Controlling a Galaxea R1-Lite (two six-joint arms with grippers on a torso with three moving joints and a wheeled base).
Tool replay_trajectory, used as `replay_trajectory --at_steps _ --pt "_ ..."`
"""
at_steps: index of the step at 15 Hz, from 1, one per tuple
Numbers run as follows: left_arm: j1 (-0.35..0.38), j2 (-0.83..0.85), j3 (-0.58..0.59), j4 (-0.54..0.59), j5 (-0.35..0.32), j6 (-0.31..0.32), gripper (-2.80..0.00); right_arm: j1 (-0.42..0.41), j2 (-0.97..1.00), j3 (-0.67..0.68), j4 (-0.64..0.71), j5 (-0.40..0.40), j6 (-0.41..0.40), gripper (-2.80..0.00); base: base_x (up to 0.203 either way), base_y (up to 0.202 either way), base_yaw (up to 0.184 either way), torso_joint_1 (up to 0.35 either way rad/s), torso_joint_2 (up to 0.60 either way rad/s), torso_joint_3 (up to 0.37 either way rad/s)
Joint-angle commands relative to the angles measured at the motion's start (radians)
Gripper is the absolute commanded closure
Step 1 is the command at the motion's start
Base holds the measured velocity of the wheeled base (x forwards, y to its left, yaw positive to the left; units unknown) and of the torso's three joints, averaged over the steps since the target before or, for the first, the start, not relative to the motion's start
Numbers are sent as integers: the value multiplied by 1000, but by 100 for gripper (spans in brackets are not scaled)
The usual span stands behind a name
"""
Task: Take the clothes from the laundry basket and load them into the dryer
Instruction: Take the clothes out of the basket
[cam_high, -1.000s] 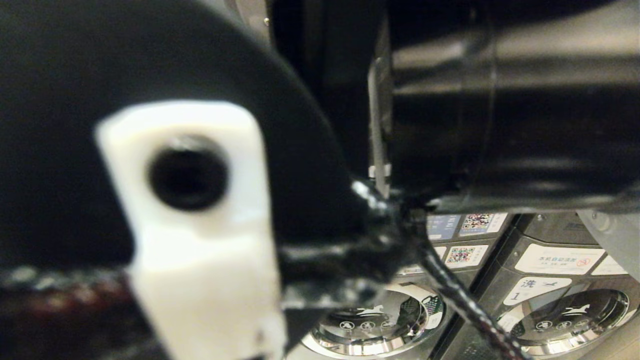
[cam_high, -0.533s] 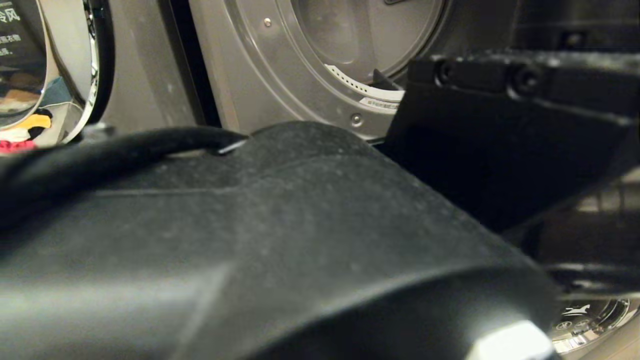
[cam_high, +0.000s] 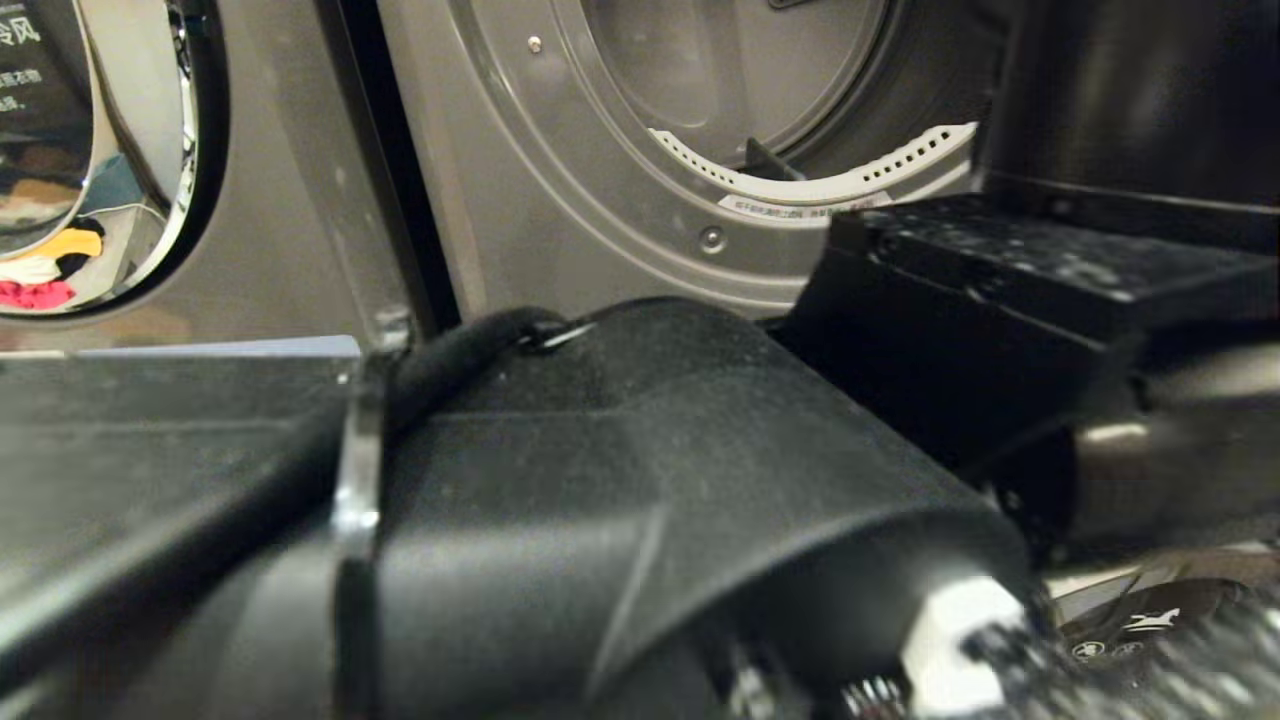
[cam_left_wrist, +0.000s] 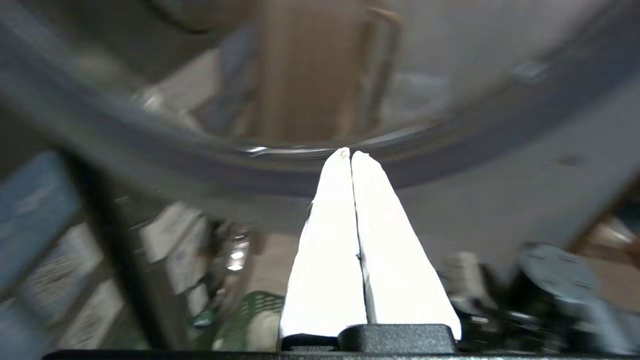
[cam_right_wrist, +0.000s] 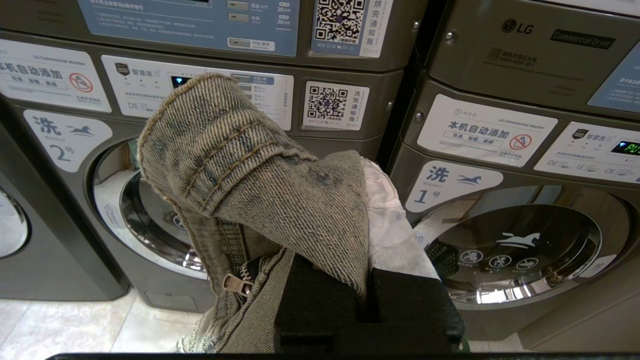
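The dryer (cam_high: 560, 190) fills the top of the head view, its grey round opening rimmed by a white perforated strip. Black links of my left arm (cam_high: 650, 480) cover the lower half of that view. My left gripper (cam_left_wrist: 351, 153) is shut with nothing between its white fingers, just in front of the dryer's blurred round rim (cam_left_wrist: 450, 150). A corner of the green laundry basket (cam_left_wrist: 257, 307) shows low beside those fingers. My right gripper (cam_right_wrist: 361, 260) is shut on the clothes, a faded denim garment (cam_right_wrist: 240, 150) with a zipper, which drapes over and hides only the left finger.
Two front-loading washers, marked 2 (cam_right_wrist: 150, 215) and 1 (cam_right_wrist: 520, 250), stand before the right wrist with doors closed, and pale floor tiles (cam_right_wrist: 50, 325) lie below. A neighbouring machine's chrome-ringed door (cam_high: 110, 150) is at the head view's left.
A second ago my left arm blocked nearly the whole head view. It has since dropped lower in the picture, and the dryer's opening and white strip now show above it.
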Motion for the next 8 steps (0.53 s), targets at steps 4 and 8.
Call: replay_trajectory --at_steps 4,8 --pt "119 -13 35 -1 76 2 0 0 0 0 1 1 -1 0 0 0 0 0 0 0" --pt "276 -69 113 -2 98 1 0 0 0 0 0 1 -2 0 0 0 0 0 0 0"
